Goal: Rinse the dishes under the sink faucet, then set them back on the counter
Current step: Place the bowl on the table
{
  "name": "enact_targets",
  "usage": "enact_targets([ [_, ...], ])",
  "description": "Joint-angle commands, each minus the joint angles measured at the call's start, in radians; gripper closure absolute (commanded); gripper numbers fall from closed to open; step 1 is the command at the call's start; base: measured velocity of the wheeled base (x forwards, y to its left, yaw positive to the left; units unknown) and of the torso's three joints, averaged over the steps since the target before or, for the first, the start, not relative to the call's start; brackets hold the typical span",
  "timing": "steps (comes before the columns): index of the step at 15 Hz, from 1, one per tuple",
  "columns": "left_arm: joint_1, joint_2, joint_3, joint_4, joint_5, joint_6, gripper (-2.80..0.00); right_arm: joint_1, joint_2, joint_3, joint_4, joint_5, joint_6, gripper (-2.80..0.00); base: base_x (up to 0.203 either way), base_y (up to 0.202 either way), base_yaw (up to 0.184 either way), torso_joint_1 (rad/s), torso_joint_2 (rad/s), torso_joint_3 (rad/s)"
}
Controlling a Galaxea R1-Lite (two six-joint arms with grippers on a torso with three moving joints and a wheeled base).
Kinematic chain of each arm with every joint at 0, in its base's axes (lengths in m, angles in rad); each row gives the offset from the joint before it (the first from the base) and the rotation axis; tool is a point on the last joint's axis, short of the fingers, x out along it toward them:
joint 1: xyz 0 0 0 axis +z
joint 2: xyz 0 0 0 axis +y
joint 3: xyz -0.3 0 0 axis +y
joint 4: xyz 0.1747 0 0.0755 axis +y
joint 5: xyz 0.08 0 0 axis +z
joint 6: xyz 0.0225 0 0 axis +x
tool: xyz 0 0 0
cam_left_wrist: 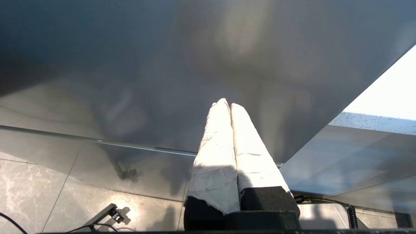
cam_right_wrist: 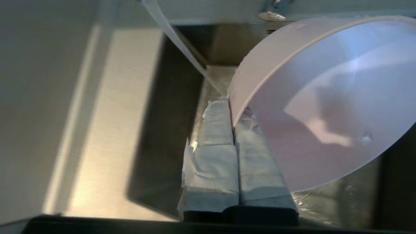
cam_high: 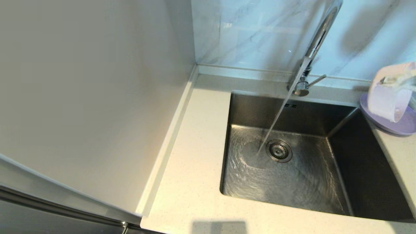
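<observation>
Pale pink dish (cam_right_wrist: 325, 107), rim pinched in the closed right gripper (cam_right_wrist: 232, 112), hangs tilted above the lilac plate; left gripper (cam_left_wrist: 229, 104) idles, closed

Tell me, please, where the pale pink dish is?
In the head view the pale pink dish is at far right, tilted above the lilac plate, gripped by the right gripper.

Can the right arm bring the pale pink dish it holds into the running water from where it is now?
Probably yes. The right gripper is shut on the pale pink dish at the right edge of the sink, above the lilac plate. Nothing stands between the dish and the water stream in the open basin.
</observation>
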Motion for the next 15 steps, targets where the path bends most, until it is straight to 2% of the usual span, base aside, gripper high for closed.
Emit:
enact_targets([
  [1,0.0,0.0,0.0,0.0,0.0,-0.001,0.0,-0.002,0.009,-0.021,0.006,-0.014,-0.087,0.0,0.0,0.0,0.0,0.0,0.0,0.0],
  [3,0.0,0.0,0.0,0.0,0.0,-0.001,0.0,-0.006,0.018,-0.028,0.024,-0.014,-0.193,0.0,0.0,0.0,0.0,0.0,0.0,0.0],
  [6,0.0,0.0,0.0,0.0,0.0,-0.001,0.0,-0.034,0.051,-0.039,0.141,-0.016,-0.374,0.0,0.0,0.0,0.0,0.0,0.0,0.0],
  [10,0.0,0.0,0.0,0.0,0.0,-0.001,0.0,-0.142,0.11,-0.035,0.266,-0.016,-0.643,0.0,0.0,0.0,0.0,0.0,0.0,0.0],
  [12,0.0,0.0,0.0,0.0,0.0,-0.001,0.0,-0.19,0.156,-0.027,0.282,-0.02,-0.687,0.0,0.0,0.0,0.0,0.0,0.0,0.0],
  [15,0.0,0.0,0.0,0.0,0.0,-0.001,0.0,-0.242,0.221,0.008,0.277,-0.104,-0.712,0.0,0.0,0.0,0.0,0.0,0.0,0.0],
])
